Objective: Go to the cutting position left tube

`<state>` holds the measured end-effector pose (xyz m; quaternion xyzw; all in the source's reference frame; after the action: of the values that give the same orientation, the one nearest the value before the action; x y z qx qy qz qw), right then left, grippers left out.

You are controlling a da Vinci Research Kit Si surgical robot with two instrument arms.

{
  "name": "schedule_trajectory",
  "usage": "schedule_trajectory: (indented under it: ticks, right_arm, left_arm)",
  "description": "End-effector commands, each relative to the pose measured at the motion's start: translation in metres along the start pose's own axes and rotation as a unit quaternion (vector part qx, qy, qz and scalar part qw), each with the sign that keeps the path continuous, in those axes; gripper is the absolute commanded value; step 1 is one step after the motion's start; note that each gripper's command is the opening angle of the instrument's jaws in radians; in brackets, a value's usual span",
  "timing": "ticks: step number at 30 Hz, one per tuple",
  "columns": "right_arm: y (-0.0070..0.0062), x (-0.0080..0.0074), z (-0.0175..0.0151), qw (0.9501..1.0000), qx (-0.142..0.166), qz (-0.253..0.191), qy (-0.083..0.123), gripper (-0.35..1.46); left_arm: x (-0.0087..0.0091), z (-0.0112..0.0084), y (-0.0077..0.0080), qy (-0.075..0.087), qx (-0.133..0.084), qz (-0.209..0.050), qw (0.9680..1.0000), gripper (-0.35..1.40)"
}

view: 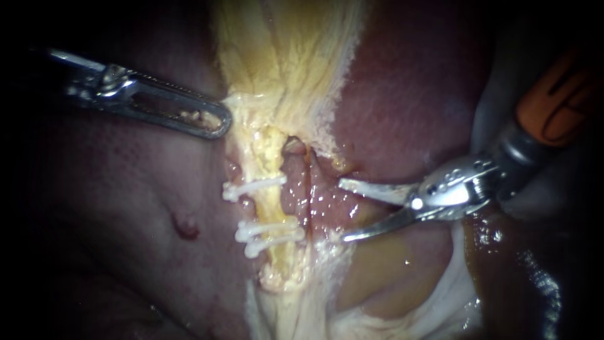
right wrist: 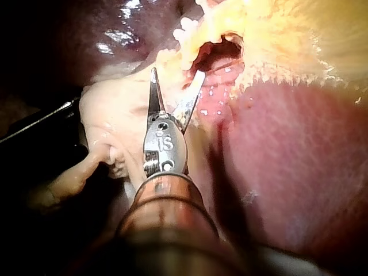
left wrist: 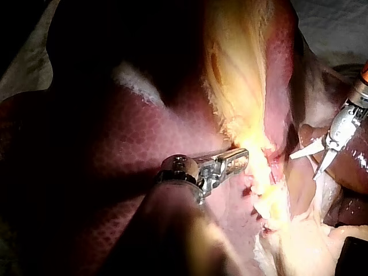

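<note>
Down the middle of the endoscope view runs the left tube (view: 272,211), a thin yellow strip. Its long way goes up and down, leaning a little. One white clip (view: 255,187) sits across it higher up, and two more clips (view: 270,234) sit across it lower down, close together. A pink tube (view: 296,195) lies just beside it on the right.

The right instrument (view: 343,211) comes in from the right. Its two blades are wide open and hold nothing. Their tips point at the tubes but stop short, so the pink tube is between them and the left tube.

The left instrument (view: 217,123) comes in from the left, higher up than the clips. Its jaws are pressed together on the edge of the yellow tissue (view: 283,56). Dark red liver (view: 402,94) lies on both sides.
</note>
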<state>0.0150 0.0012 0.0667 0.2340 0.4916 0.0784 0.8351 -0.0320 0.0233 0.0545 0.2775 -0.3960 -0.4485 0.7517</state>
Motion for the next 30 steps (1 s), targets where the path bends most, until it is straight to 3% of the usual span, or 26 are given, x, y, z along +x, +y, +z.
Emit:
schedule_trajectory:
  ticks: [1,10,19,30]
  right_arm:
    - [0.0001,-0.0001,0.0004,1.0000,0.005,0.001,-0.003,1.45]
    - [0.0005,-0.0013,0.0035,0.9993,0.029,0.012,-0.021,1.45]
    - [0.0024,-0.0023,0.0058,0.9982,0.049,0.025,-0.024,1.45]
    - [0.0039,-0.0030,0.0067,0.9970,0.067,0.029,-0.026,1.45]
  left_arm:
    - [0.0000,0.0001,0.0000,0.000,-0.001,0.000,1.0000,-0.35]
    - [0.0001,0.0003,-0.0005,-0.002,-0.004,0.000,1.0000,-0.35]
    - [0.0001,0.0004,-0.0007,-0.002,-0.003,-0.001,1.0000,-0.35]
    - [0.0001,0.0005,-0.0007,-0.002,-0.003,-0.001,1.0000,-0.35]
